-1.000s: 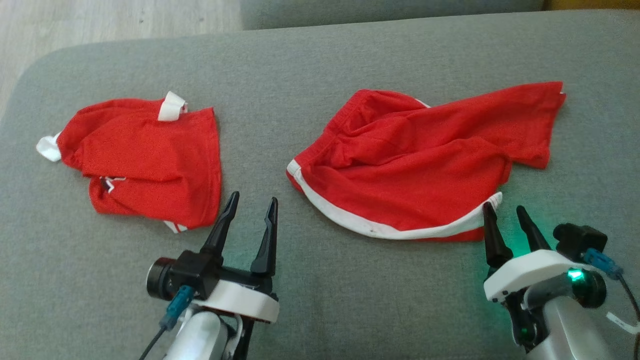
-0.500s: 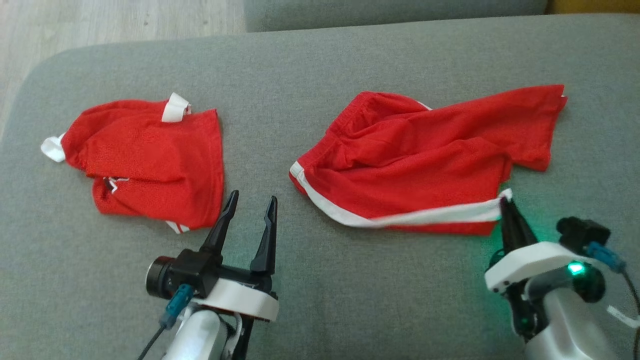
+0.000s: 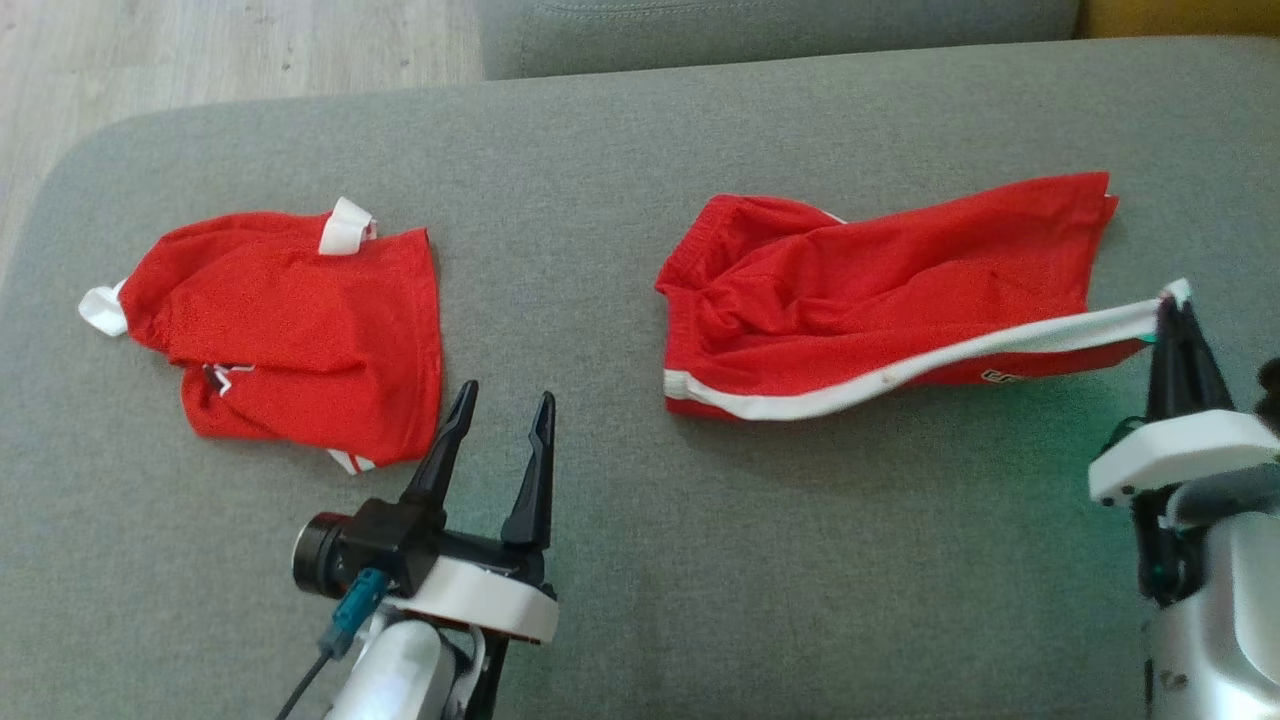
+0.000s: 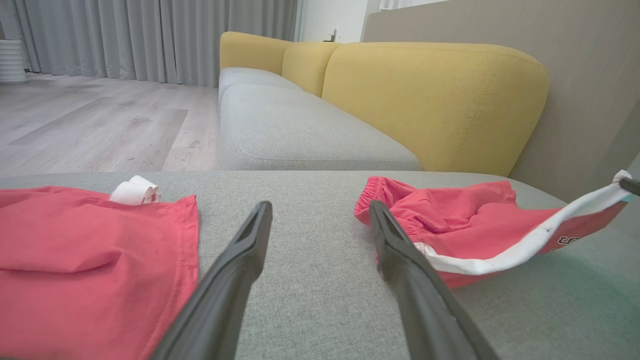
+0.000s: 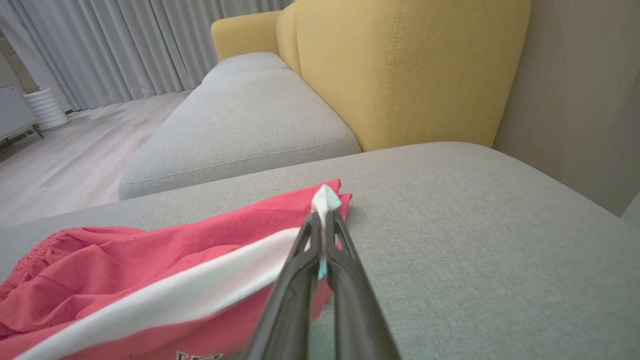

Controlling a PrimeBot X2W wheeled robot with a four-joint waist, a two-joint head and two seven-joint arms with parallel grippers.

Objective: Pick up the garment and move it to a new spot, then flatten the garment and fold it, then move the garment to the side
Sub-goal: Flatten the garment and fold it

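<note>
Here, the grey cushion carries two garments well apart: the red shorts to the right and a folded red garment to the left. The right gripper is clamped on the shorts' white hem, holding that corner raised. The left gripper hovers with its fingers spread and empty, just beside the folded garment.

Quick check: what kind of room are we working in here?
Likely a home living room: a yellow-backed sofa, long grey curtains and pale wood flooring.
</note>
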